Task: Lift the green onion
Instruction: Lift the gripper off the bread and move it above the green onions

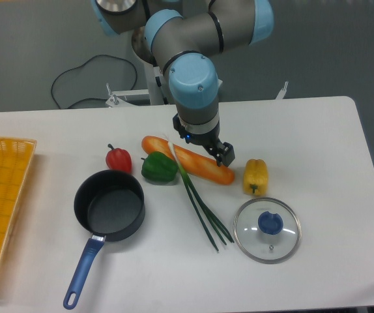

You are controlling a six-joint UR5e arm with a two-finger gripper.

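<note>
Gripper [224,156] hangs over the right end of the carrot [188,160]; jaws are open. Green onion [200,206] lies mid-tabletop, long axis running from pale end on the carrot diagonally toward the front edge and glass lid [267,229]. Stalks sit front-left of gripper, near.

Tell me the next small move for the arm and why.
Probably shift the gripper toward the camera and left, until it is over the thin dark green onion stalks. It now sits over the right end of the long orange carrot, beside the yellow bell pepper, with the stalks lying free on the white table. The jaws are open.
</note>
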